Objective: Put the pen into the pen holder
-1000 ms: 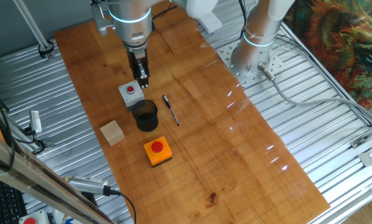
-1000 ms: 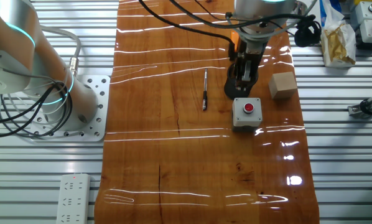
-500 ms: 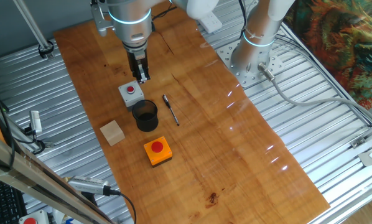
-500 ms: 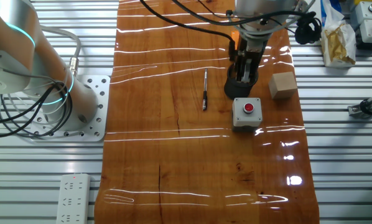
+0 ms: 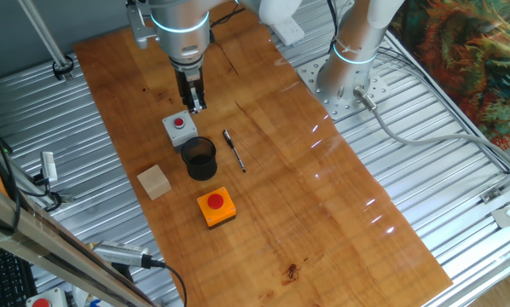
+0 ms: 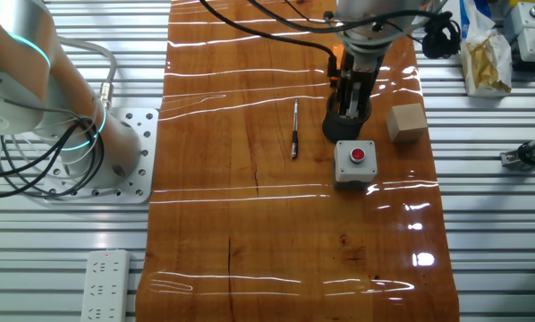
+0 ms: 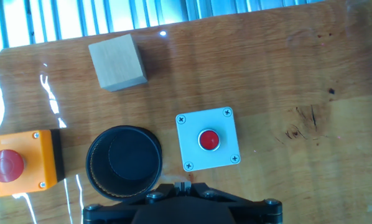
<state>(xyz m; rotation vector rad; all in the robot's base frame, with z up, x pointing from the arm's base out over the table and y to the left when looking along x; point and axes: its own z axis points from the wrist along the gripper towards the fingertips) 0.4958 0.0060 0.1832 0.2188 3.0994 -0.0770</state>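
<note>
Hand: the robot's black two-finger hand [image 5: 194,104] hangs above the grey box with a red button [image 5: 180,127]; its fingers look close together, holding nothing.
Pen: thin dark pen [image 5: 233,150] lies on the glossy wooden surface [image 5: 306,205], just beside the black cylindrical cup [image 5: 199,158].
Hidden: cup mostly behind the hand in the other fixed view.

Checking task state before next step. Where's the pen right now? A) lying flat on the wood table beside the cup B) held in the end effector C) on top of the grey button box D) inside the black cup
A: the pen lies flat on the table next to the pen holder, whose inside looks empty in the hand view; the end effector hovers apart from it.
</note>
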